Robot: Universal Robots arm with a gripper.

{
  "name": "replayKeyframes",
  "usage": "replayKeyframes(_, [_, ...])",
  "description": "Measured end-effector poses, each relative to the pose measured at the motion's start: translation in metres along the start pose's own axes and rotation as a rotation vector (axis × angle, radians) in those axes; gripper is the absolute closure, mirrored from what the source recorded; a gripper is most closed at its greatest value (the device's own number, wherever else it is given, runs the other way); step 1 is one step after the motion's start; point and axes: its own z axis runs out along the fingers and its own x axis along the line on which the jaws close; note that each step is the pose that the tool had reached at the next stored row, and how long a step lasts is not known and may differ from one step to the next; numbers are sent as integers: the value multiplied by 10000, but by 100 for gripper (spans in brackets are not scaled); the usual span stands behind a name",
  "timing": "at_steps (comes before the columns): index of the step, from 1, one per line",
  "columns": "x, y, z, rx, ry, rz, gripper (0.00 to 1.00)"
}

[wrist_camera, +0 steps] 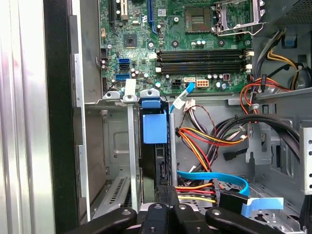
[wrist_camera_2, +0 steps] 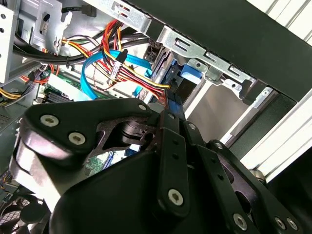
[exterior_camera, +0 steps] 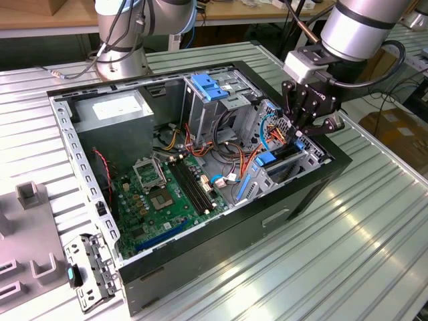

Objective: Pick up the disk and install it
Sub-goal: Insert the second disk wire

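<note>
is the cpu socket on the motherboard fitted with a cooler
No, in the first wrist view the cpu socket on the motherboard lies bare, its metal frame showing with no cooler over it.

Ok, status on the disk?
Gripper at disk's end. Disk upright in bay, blue carrier showing. Cables close alongside, not across it.
</note>
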Motion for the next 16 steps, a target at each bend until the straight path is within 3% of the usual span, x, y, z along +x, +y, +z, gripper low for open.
replayKeyframes(5, [1, 14, -1, 0, 1, 1, 89])
replayKeyframes(11, [6, 123, -1, 0, -1, 0, 89])
replayKeyframes(16, [6, 128, -17, 0, 3, 0, 89])
